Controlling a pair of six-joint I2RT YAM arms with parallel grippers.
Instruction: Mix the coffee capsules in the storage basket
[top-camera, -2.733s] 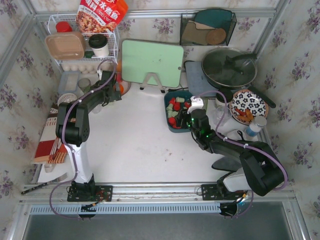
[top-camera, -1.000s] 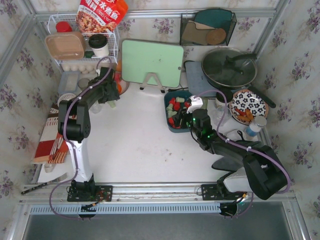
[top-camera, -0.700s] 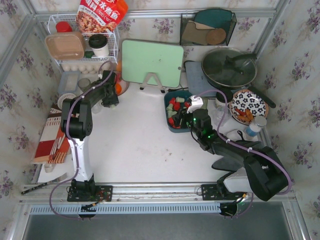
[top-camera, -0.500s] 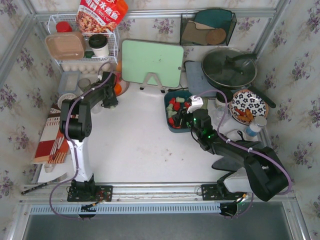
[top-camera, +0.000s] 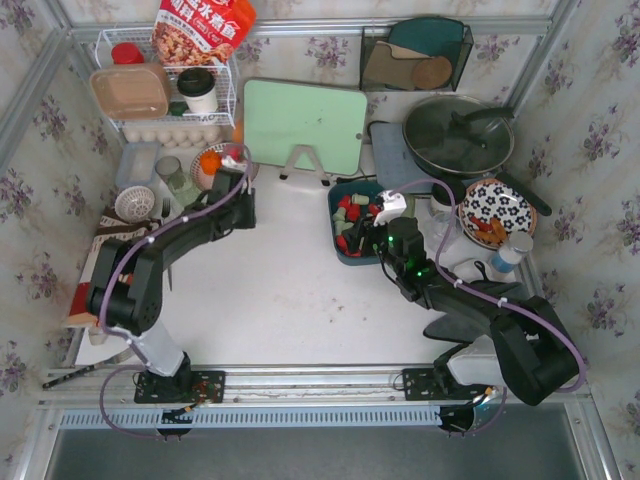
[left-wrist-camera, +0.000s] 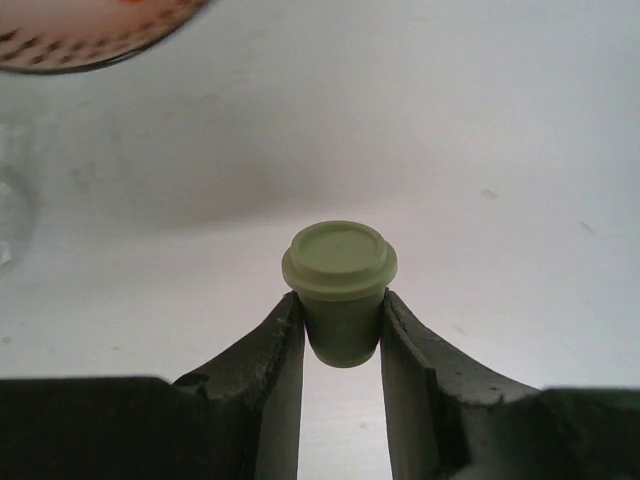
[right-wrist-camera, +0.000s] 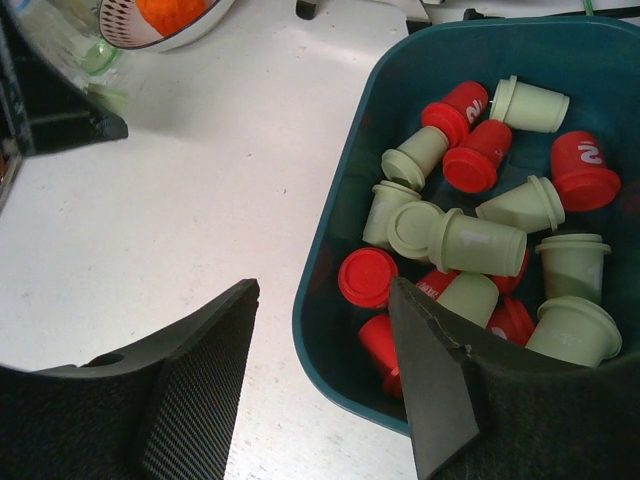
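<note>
The capsules (right-wrist-camera: 470, 240) lie red and green together in the basket (right-wrist-camera: 350, 190), right of centre. One green capsule (left-wrist-camera: 340, 262) is pinched by its tapered body in the left gripper (left-wrist-camera: 340, 322), well left of the basket, and it could slip loose on the way over. The right gripper (right-wrist-camera: 322, 300), spread wide over the inside of the basket, could block the drop or shove the basket.

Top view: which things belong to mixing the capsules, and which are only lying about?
Job: storage basket, coffee capsules in it, green capsule in the left jaws.
Lying about: cutting board, lidded pan, flowered plate, wire rack.
</note>
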